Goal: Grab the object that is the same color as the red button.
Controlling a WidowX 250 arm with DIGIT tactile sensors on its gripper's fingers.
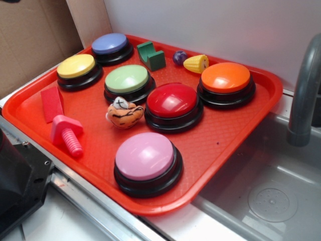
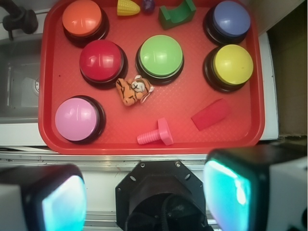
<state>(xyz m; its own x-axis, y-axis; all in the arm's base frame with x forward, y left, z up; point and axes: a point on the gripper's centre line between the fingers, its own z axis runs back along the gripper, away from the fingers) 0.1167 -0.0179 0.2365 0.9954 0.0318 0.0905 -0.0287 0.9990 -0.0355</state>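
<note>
The small flat red block (image 1: 51,103) (image 2: 210,114) lies on the red tray (image 1: 220,140) near its left front corner, beside the pink toy bolt (image 1: 66,132) (image 2: 156,134). The glossy red button (image 1: 173,102) (image 2: 101,60) stands mid-tray on its black base. In the wrist view my gripper (image 2: 147,195) hangs high above the robot's black base, off the tray's near edge, its two teal pads (image 2: 226,192) wide apart with nothing between them. The exterior view does not show the gripper.
On the tray stand yellow (image 1: 76,68), blue (image 1: 110,45), green (image 1: 127,80), orange (image 1: 225,79) and pink (image 1: 145,156) buttons, a small tiger toy (image 1: 124,114), a green block (image 1: 151,55), a toy corn (image 1: 196,63) and a purple ball (image 1: 179,57). A sink (image 1: 271,196) with a grey faucet (image 1: 303,95) lies right.
</note>
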